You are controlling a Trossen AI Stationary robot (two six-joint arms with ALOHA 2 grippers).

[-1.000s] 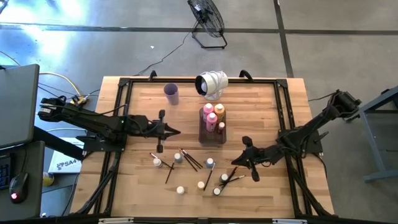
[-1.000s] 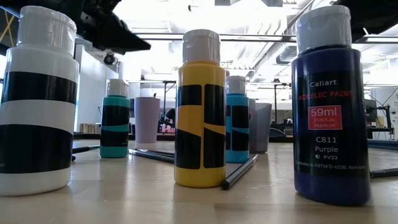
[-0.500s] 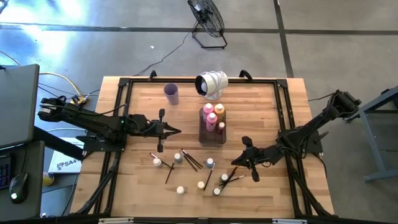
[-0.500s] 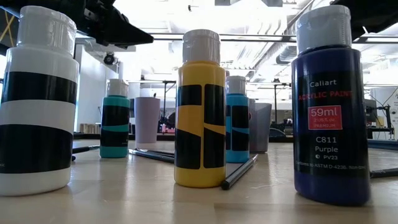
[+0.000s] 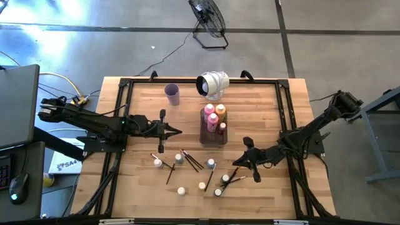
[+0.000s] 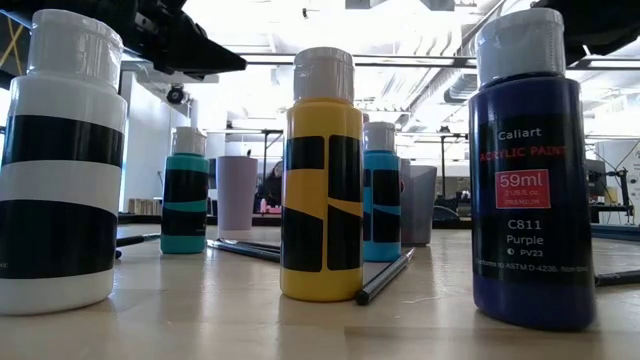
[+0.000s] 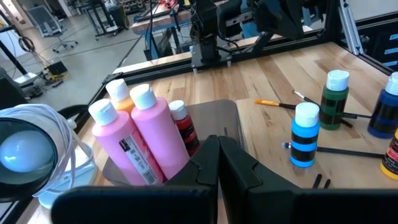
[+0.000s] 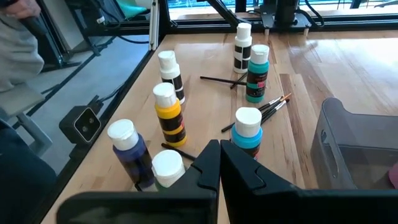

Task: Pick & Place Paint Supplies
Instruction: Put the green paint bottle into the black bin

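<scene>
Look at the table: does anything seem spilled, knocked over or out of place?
Nothing spilled. The small paint bottles stand upright; only the paintbrushes lie scattered at odd angles among them, outside the tray.

The tray (image 5: 213,134) sits mid-table, four bottles (image 5: 214,117) standing inside; the cup (image 5: 172,94) stands behind-left; small bottles (image 5: 179,159) and paintbrushes (image 5: 190,160) lie scattered before the tray.
</scene>
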